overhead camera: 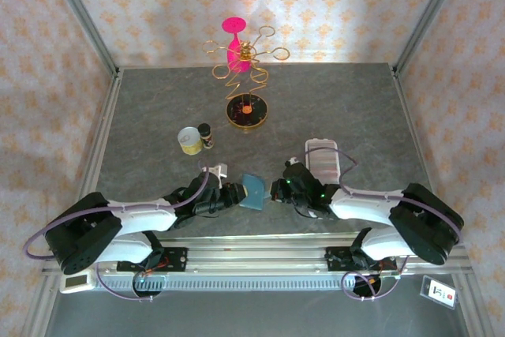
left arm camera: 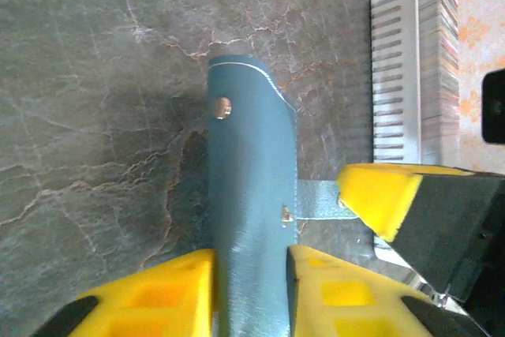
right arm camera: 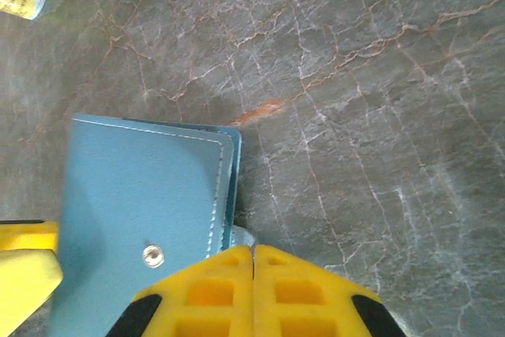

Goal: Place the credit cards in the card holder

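Barely begun, I'd say: left gripper clamps the teal folding wallet, right gripper pinched shut on its edge; cards yet to reach the wallet.

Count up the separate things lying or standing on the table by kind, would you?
teal wallet: 1
basket: 1
small containers: 2 (can, dark bottle)
wire stand: 1
pink vase-like thing: 1
Total: 6
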{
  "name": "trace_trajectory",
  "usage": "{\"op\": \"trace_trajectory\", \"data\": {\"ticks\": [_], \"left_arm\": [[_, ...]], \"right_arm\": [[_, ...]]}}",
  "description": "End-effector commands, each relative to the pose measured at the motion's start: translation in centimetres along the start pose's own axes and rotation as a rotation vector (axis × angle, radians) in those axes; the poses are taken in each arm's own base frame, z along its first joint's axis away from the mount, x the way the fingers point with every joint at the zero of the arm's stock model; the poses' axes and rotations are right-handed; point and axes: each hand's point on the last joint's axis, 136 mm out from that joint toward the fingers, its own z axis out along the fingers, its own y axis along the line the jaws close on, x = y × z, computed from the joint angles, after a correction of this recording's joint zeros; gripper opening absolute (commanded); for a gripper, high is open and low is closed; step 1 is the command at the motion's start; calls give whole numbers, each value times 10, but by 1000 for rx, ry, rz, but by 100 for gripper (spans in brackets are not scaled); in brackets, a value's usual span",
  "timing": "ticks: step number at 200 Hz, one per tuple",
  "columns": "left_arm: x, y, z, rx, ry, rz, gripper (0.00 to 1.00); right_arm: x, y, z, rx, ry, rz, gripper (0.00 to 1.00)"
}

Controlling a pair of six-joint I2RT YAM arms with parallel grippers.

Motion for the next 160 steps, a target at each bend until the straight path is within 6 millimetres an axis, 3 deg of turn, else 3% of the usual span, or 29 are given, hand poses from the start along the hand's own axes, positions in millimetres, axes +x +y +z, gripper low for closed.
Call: {"op": "trace_trajectory", "data": {"ticks": [1,35,70,87,160], "left_arm": [[-16,1,-1,-67,-65,51,43],[-32,10,-15,-173,-138,98,61],[-36,0,-15,-164,-136,109,62],[-35,-7,-9,-150,-113,113,68],[-34,-26,11,-111,-64,125,75]], "right_arm": [[-6,5,-5,-32,-44,5,0],[-9,15,-10,-78,-55,0,0],[-17,39,-25,-179,-91,-9,0],[-24,51,-35,-224,-119,-29,0],[-25,61,-44,-272,-132,-47,0]]}}
